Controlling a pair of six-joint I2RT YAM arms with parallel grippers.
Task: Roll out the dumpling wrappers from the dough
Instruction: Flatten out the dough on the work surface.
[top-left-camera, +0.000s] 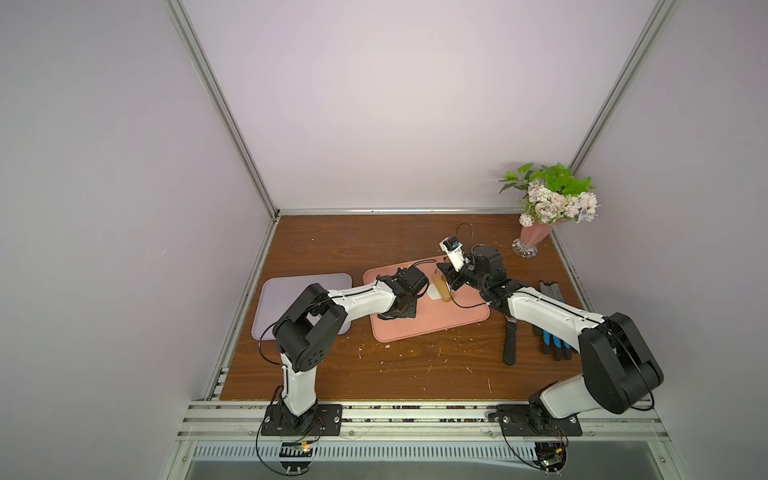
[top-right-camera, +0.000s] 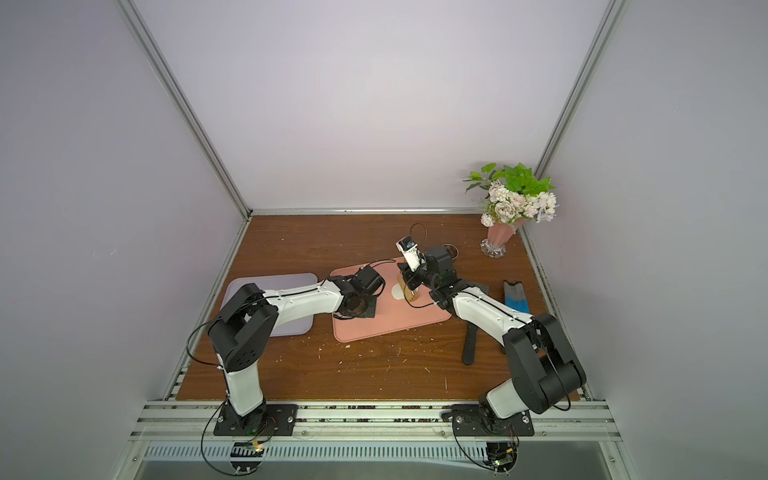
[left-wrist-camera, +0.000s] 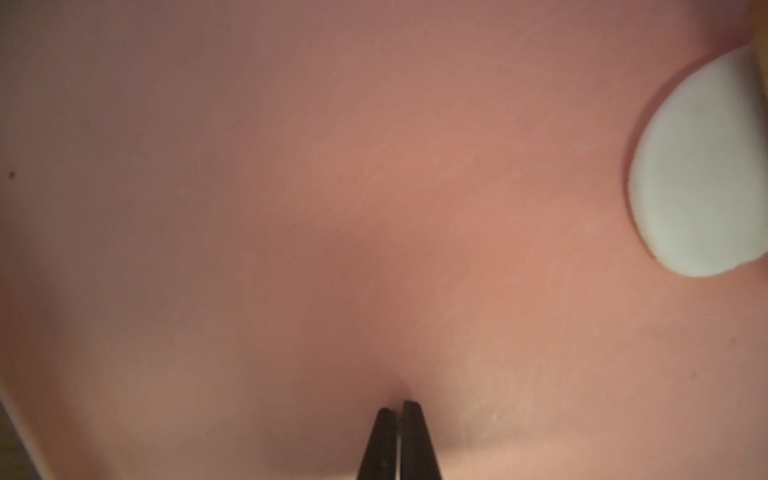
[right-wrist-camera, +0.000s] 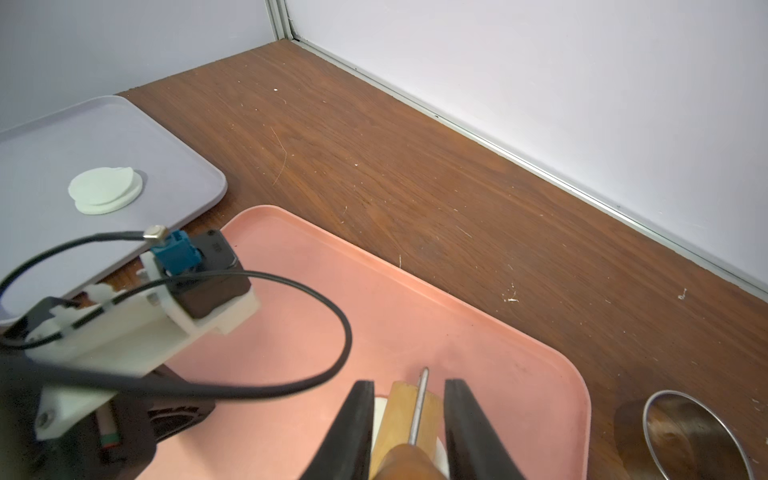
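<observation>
The dough (top-left-camera: 434, 294) is a flattened white piece on the pink tray (top-left-camera: 436, 320), and it also shows in the left wrist view (left-wrist-camera: 702, 166). A tan wooden roller (right-wrist-camera: 405, 415) lies across the dough, with white showing on both sides of it. My right gripper (right-wrist-camera: 409, 384) is shut on the roller's brown handle. My left gripper (left-wrist-camera: 399, 407) is shut on nothing, tips down on the bare pink tray (left-wrist-camera: 291, 208) beside the dough. Two dumpling wrappers (right-wrist-camera: 106, 191) lie stacked on the lavender tray (right-wrist-camera: 166, 158); in both top views my left arm hides them.
A steel ring cutter (right-wrist-camera: 698, 432) stands on the table just off the pink tray's corner. Black-handled and blue-handled tools (top-left-camera: 550, 328) lie at the right under my right arm. A flower vase (top-left-camera: 536, 237) stands at the back right. White crumbs dot the wooden table.
</observation>
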